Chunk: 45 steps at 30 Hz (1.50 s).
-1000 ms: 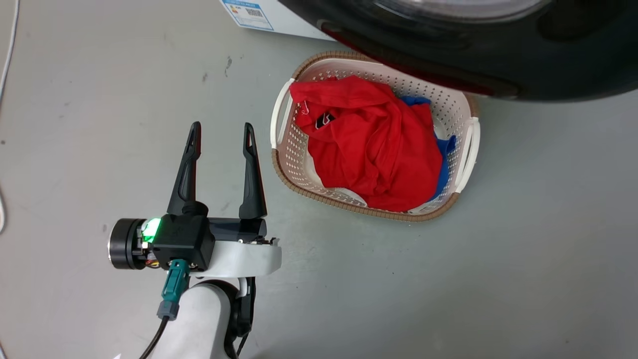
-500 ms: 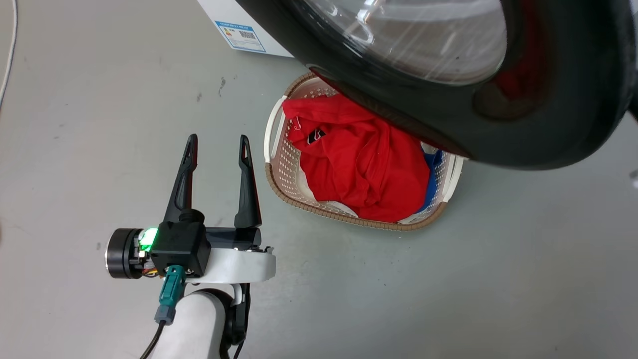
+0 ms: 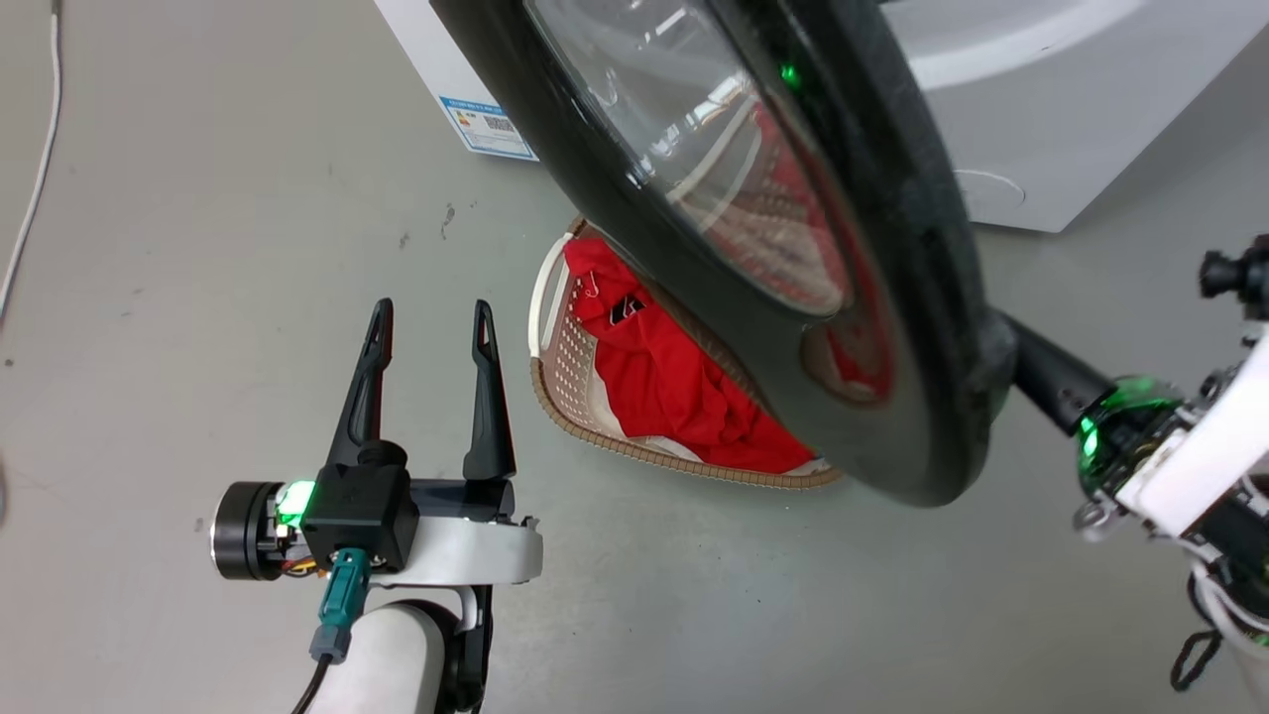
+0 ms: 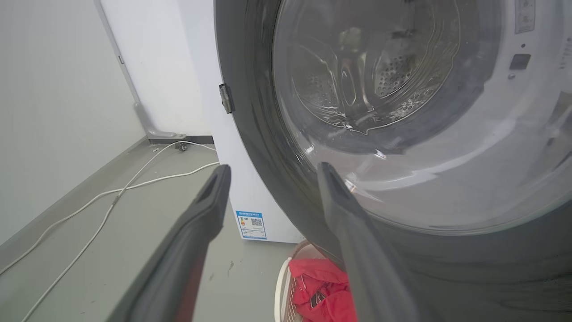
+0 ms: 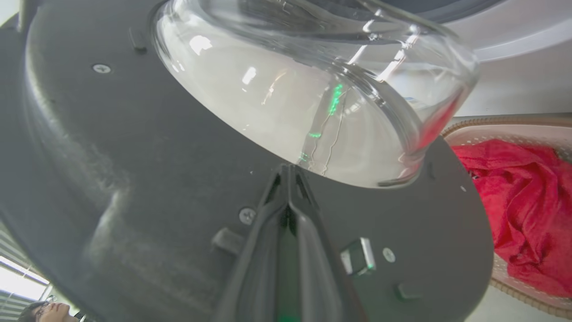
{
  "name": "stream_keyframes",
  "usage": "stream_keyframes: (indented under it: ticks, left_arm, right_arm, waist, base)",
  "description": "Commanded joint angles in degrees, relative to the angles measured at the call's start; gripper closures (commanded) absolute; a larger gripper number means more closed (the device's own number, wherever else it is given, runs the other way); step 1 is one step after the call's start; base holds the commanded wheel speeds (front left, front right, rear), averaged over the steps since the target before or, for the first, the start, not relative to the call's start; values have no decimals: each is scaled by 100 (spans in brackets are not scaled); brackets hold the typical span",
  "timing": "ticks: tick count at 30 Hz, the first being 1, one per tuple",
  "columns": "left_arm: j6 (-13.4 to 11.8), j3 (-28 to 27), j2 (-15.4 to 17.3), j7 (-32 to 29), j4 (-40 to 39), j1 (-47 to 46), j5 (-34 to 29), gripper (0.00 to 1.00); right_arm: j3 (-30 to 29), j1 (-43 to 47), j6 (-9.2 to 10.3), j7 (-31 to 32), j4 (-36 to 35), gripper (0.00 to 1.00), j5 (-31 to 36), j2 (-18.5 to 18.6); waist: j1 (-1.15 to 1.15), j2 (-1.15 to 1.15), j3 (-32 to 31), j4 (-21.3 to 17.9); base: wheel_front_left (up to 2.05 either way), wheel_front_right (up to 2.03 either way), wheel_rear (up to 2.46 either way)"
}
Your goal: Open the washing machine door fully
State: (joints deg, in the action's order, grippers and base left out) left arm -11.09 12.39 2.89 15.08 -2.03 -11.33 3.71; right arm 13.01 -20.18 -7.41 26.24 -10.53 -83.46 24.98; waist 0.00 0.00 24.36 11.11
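Looks like a robotics test room dressed as a laundry corner rather than a lived-in home. Points that way: a white front-loading washing machine (image 3: 1051,129) set on a bare grey floor (image 3: 198,248), scuffed and spotted, with a blue label sticker (image 3: 489,124) low on its casing (print too small to read). Next to it, straight on the floor, a cream laundry basket (image 3: 595,433) heaped with red clothes (image 3: 674,387). Behind, a plain pale wall (image 4: 49,89), and white cables (image 4: 115,195) trailing loose along its foot. At the right wrist view's bottom left corner, part of a person's head (image 5: 42,309) against bright slats (image 5: 13,286), blinds perhaps.
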Motion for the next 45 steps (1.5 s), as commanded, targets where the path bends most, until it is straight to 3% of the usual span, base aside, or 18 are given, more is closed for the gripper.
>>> stream_keyframes:
  ticks: [1, 20, 26, 32, 34, 35, 36, 42, 45]
  left_arm:
    - [4, -11, 0, 15, 6, 57, -11, 0]
    - [61, -71, 0, 14, 99, 359, -52, 0]
    - [105, -158, 0, 14, 153, 487, -125, 0]
    - [197, -243, 3, 14, 203, 690, -188, 0]
    - [222, -269, 19, 14, 217, 792, -216, 0]
    - [240, -284, 30, 14, 221, 839, -215, 0]
    - [245, -292, 39, 14, 224, 886, -220, 0]
    - [302, -379, 108, 14, 231, 1154, -260, 0]
    - [325, -413, 138, 14, 230, 1295, -277, 0]
  right_arm:
    - [93, 102, -15, 13, -46, 100, -20, -42]
    - [1675, 594, -15, -295, -35, 100, -139, -574]
    - [1758, 652, -15, -560, 143, 100, -231, -616]
    - [1523, 807, -15, -1303, 399, 100, -56, -632]
    - [1408, 891, -15, -1656, 463, 85, -17, -652]
    - [1334, 926, -15, -1859, 489, 63, 26, -646]
    - [1251, 975, -15, -2076, 520, 0, 66, -652]
    - [834, 1136, -15, -3762, 868, 0, 1046, -524]
    - [473, 1152, -15, -4116, 1066, 0, 1982, -569]
  waist:
    - [0, 0, -33, 8]
    - [0, 0, -529, 130]
    - [0, 0, -783, 54]
    - [0, 0, -1151, -57]
    - [0, 0, -1312, -105]
    - [0, 0, -1387, -131]
    - [0, 0, -1455, -156]
    - [0, 0, -1825, -308]
    - [0, 0, -1994, -388]
  base:
    - [0, 0, 0]
    - [0, 0, 0]
    - [0, 0, 0]
    - [0, 0, 0]
    - [0, 0, 0]
    - [0, 0, 0]
    - [0, 0, 0]
    - [0, 0, 0]
    - [0, 0, 0]
